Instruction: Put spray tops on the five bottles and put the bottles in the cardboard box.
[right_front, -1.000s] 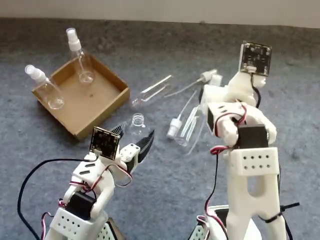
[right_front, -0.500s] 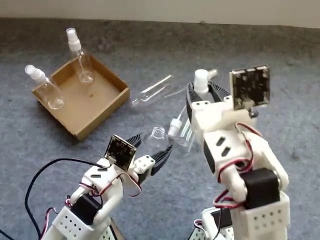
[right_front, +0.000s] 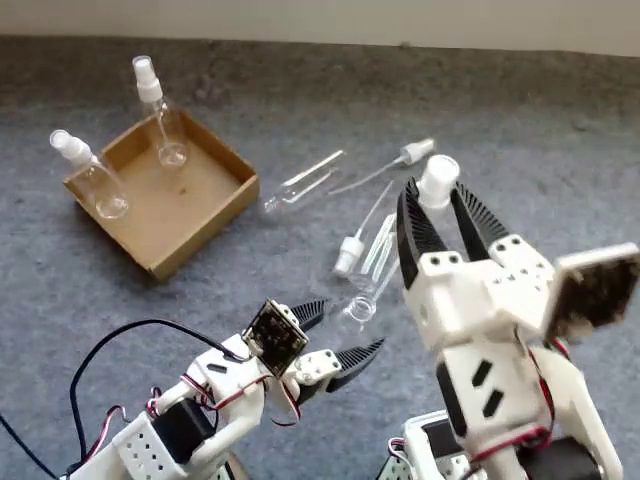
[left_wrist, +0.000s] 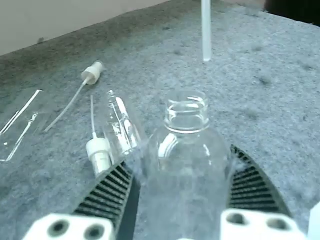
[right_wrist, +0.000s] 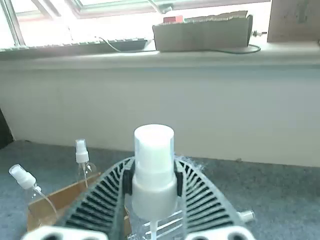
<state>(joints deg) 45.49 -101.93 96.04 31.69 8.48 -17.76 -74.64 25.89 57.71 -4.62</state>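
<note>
two grippers of mine are both full. nearest, my left gripper (right_front: 345, 325) is clamped on the body of a clear bottle (right_front: 358, 303) whose neck is open and bare. from that wrist the ribbed fingers (left_wrist: 112, 192) press it on either side.

at about one o'clock from it, my right gripper (right_front: 437, 192) is raised off the table and closed around a white spray top (right_front: 438, 177), nozzle end up. its thin tube (left_wrist: 205, 30) hangs down, the end apart from the open neck.

farther out on the grey carpet (right_front: 540, 120), at twelve o'clock from the held bottle, a loose spray top (right_front: 347, 258) lies just beside a capless bottle (right_front: 380, 245) that is on its side. beyond these, at one o'clock, a second loose top (right_front: 415, 152) lies with its long tube trailing toward eight o'clock. at eleven o'clock a second bare bottle (right_front: 305, 180) also lies on its side.

farthest off, at ten o'clock, sits the cardboard box (right_front: 205, 235), open at the top. two capped bottles stand inside it: one capped bottle (right_front: 85, 170) at the box's nine o'clock corner, the other capped bottle (right_front: 160, 115) at its twelve o'clock corner. from my right wrist both show low past the fingers.
</note>
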